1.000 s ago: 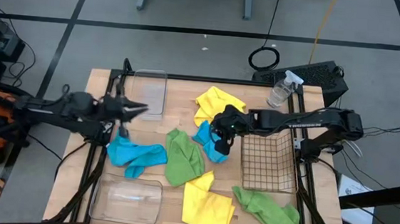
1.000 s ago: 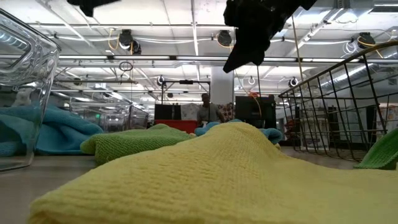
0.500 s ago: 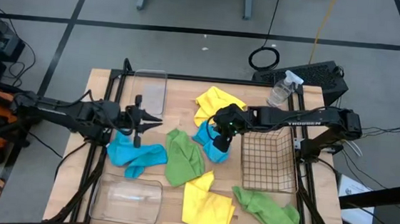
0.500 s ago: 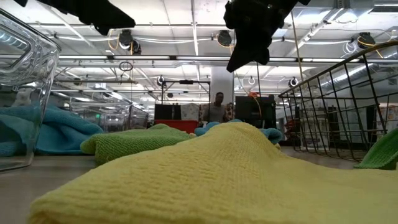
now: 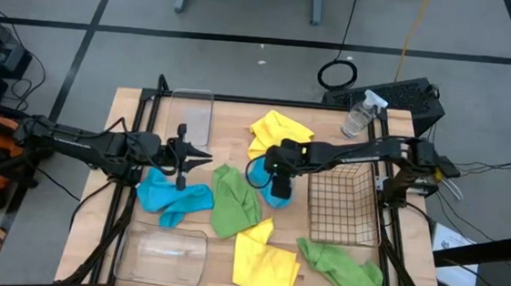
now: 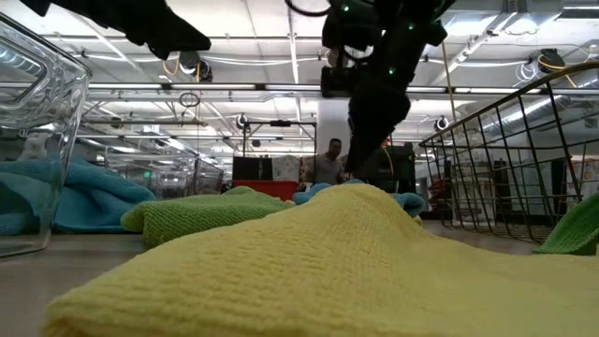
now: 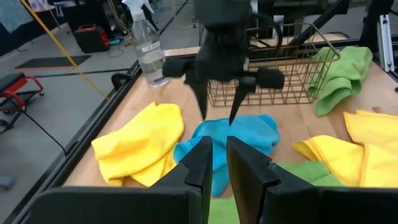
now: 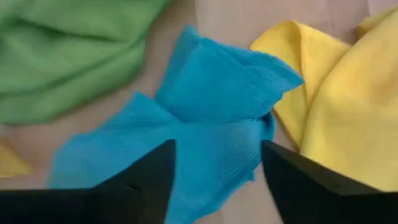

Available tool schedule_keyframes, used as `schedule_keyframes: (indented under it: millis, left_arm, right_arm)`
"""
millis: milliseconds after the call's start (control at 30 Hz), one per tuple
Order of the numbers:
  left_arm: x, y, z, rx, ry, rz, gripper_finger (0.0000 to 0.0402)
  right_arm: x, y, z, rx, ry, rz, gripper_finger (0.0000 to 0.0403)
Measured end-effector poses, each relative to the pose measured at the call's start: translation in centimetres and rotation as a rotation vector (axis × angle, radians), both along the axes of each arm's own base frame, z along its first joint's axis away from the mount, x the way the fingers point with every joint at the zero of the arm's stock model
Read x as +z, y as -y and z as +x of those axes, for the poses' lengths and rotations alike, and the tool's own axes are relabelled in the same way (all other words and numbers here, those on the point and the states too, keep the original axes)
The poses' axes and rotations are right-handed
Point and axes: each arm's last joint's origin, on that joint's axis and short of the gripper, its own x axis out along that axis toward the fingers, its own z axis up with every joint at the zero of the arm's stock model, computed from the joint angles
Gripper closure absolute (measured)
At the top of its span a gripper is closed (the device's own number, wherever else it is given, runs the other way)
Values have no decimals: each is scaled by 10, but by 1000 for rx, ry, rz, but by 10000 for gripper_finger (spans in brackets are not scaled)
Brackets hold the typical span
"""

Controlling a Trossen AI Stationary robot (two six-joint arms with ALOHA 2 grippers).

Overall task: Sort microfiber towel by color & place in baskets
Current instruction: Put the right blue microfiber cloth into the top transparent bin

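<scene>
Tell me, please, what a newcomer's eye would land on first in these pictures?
Bright microfiber cloths strewn over the wooden table: chiefly the blue microfiber towel at the centre, with the right gripper poised above it, fingers open. The dark wire-grid basket stands empty beside it, and the left gripper hangs above the other blue towel.

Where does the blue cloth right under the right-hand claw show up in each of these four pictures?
High view: the blue cloth lies mid-table, under the right gripper.
Low view: a blue sliver behind the yellow cloth.
Left wrist view: centre, below the right gripper.
Right wrist view: fills the middle.
Shared landmark: a yellow cloth, beside it.
</scene>
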Motion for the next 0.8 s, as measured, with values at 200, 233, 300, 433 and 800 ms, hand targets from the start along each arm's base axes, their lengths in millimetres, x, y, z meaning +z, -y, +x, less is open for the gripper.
schedule_keyframes:
  millis: [200, 233, 300, 433, 800]
  left_arm:
    - [-1, 0, 0, 0, -11, 1, 346]
    - [-2, 0, 1, 0, -16, 2, 346]
    - [-3, 0, 1, 0, -25, 6, 346]
    - [-4, 0, 1, 2, -35, 13, 346]
    - [-4, 0, 1, 4, -32, 14, 346]
  right_arm:
    - [8, -8, 16, 189, -8, -115, 76]
    - [9, -8, 19, 216, -7, -122, 68]
    - [10, -8, 23, 261, -8, -114, 60]
    - [0, -2, 27, 300, -75, -100, 61]
    - [-32, 4, 46, 365, -231, -102, 62]
